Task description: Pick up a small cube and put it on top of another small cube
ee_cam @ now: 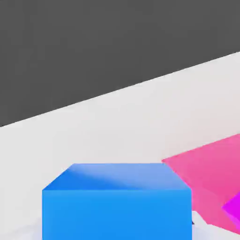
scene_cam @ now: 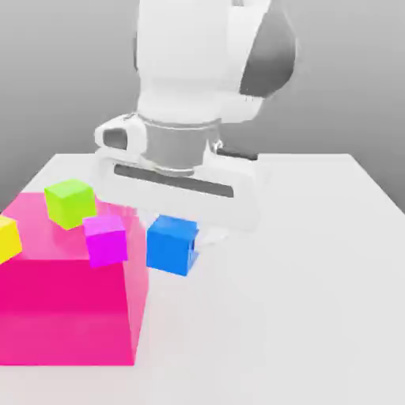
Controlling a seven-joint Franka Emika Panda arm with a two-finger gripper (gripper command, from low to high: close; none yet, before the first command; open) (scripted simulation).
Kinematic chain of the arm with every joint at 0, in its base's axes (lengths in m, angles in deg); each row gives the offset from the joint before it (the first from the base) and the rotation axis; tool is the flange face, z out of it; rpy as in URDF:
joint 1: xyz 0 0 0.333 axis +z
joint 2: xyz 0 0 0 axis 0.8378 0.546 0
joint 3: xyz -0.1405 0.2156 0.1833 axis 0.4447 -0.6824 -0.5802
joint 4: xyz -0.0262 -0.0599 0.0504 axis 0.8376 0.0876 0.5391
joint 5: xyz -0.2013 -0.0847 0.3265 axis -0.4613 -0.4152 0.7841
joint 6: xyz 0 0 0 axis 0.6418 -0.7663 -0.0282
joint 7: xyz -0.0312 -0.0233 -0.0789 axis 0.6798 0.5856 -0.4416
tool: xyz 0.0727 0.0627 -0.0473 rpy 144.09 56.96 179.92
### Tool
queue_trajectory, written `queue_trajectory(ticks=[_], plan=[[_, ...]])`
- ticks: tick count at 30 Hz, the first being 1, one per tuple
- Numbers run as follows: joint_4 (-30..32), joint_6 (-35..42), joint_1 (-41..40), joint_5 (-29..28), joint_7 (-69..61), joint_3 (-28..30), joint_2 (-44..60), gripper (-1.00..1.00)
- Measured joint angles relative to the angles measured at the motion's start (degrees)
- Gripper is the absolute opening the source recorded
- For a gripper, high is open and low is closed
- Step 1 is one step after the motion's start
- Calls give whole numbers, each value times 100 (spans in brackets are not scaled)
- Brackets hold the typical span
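The fingers [ee_cam: 203, 231] were closed on the blue cube [scene_cam: 172, 245], one on each side, w/ the cube sitting approx. square in the grip. In the exterior view it was under the hand, just off the exterior view's right side of the big pink block [scene_cam: 67, 308]; couldn't tell if its underside was clear of the desk [scene_cam: 293, 316].

Up on the block were the lime cube [scene_cam: 70, 204], the magenta cube [scene_cam: 105, 240] nr. the edge, and the yellow cube [scene_cam: 8, 239], partly cut off at the exterior view's left. Which one was the target wasn't certain; magenta was nearest, so prob. the handiest.

Step in hand, as I judged it: secure the grip, then lift. Best way: firm, even squeeze, then straight up, no sideways drift, until the cube's underside was well above the block top & the other cubes. Only then go across, slowly, b/c a low pass could clip the block's edge or knock magenta off. Wrist turn to match the target's faces was best done up high, w/ the cube kept level, then lower gently, ctr. over ctr., & release only after full contact.
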Motion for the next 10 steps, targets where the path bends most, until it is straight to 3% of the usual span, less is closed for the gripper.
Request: queue_trajectory(ticks=[3, 6, 7, 10], plan=[[-74, 461, -239, 115, -346, 359, -393, -100], [292, -77, -291, 144, -418, 423, -221, -100], [388, -230, -298, 149, -428, 427, -165, 100], [388, -230, -298, 149, -428, 427, -165, 100]])
